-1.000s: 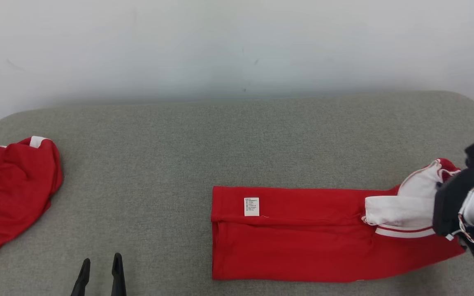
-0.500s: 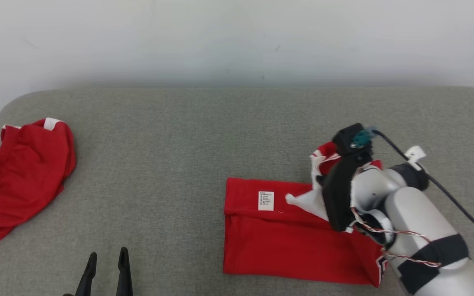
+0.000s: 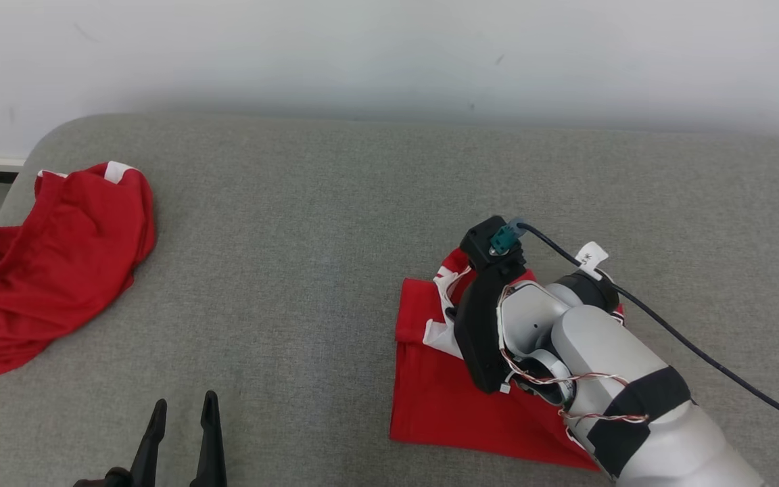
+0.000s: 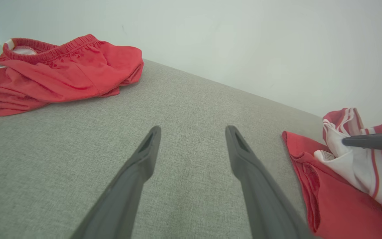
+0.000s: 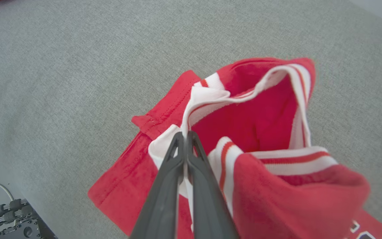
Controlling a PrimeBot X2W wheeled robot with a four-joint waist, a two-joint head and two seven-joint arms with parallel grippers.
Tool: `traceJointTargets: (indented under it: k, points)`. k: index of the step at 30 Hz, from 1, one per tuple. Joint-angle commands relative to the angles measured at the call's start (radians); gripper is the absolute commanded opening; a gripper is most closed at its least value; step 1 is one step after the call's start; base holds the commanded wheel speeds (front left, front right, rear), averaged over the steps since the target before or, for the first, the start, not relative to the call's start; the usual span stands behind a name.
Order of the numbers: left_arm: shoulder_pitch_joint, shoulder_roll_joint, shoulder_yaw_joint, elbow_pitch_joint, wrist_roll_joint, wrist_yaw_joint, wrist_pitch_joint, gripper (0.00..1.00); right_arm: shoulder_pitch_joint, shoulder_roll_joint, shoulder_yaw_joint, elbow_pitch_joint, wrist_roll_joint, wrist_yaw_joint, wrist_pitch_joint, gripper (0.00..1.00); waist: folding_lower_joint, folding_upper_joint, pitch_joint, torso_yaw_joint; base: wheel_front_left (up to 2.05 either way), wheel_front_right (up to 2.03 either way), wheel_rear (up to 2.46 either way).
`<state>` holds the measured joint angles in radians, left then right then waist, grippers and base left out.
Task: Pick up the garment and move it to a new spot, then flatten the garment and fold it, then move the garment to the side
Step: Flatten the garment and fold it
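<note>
Right of centre on the grey cushion (image 3: 308, 223), your right gripper (image 5: 186, 135) is clamped on the white-trimmed edge of the red garment (image 3: 443, 406), apparently to lay it over as a fold; your left gripper (image 3: 184, 400) hovers spread and empty, well apart, leaving the cloth free.

I count two red garments on my feed: one folded garment (image 3: 443, 406) and one crumpled garment (image 3: 58, 270). Two claws, left claw (image 4: 193, 128) and right claw (image 5: 186, 136). One grey padded surface (image 3: 295, 203).
</note>
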<state>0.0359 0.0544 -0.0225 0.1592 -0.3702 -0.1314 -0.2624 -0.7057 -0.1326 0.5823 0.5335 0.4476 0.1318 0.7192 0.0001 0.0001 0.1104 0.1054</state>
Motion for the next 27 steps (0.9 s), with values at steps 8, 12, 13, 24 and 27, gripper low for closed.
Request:
traceJointTargets:
  k: [8,12,13,24,27]
  points:
    - [-0.015,-0.003,0.009,0.004,-0.009,0.002,-0.003,1.00,-0.041,0.049,0.026,0.056,0.112,-0.002,-0.072,1.00,-0.0001,-0.0001,0.012,0.007,0.00,0.00,0.00]
    - [-0.006,-0.004,0.015,0.001,-0.007,0.002,-0.003,1.00,-0.052,0.047,0.003,-0.046,0.241,-0.003,-0.122,1.00,-0.0001,-0.0001,0.005,-0.010,0.00,0.00,0.00]
    - [-0.003,-0.004,0.015,0.000,-0.006,0.002,-0.003,1.00,-0.051,0.032,-0.007,-0.071,0.252,-0.002,-0.138,1.00,-0.0001,-0.0001,0.004,-0.015,0.00,0.00,0.00]
    - [0.012,-0.003,0.015,-0.014,0.008,0.002,-0.003,1.00,0.130,-0.158,-0.207,-0.143,0.071,-0.002,-0.323,0.00,-0.0001,-0.0001,-0.019,-0.048,0.00,0.00,0.00]
    - [0.016,-0.003,0.012,-0.018,0.010,0.002,-0.003,1.00,0.204,-0.169,-0.262,-0.140,0.007,-0.002,-0.362,0.00,-0.0001,-0.0001,-0.021,-0.051,0.00,0.00,0.00]
